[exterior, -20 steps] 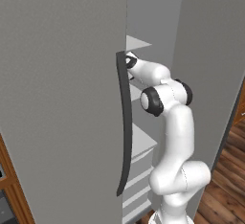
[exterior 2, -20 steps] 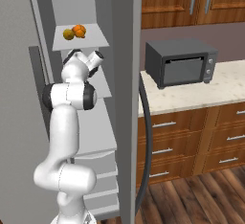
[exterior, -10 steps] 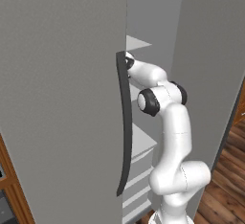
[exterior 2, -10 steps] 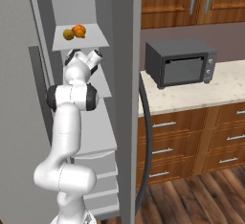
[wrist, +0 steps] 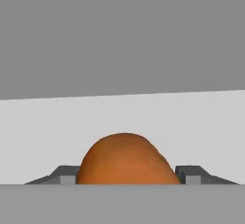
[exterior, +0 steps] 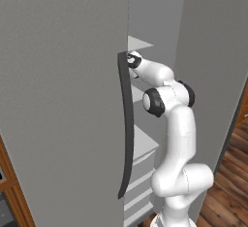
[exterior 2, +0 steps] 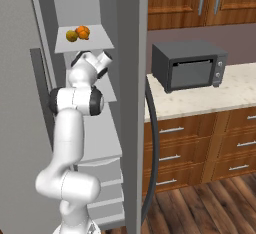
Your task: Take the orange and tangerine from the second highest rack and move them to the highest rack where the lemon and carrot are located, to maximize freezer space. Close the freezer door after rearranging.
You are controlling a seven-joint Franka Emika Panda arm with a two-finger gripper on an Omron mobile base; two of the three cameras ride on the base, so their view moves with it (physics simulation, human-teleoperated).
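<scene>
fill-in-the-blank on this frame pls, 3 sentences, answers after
1. In the hand view, the fruit between the jaws is ____ in colour.
2. On the counter right of the freezer stands a dark ____.
3. In the right base view, the produce lies on a shelf ____ the arm's wrist.

Missing words: orange; microwave; above
</scene>
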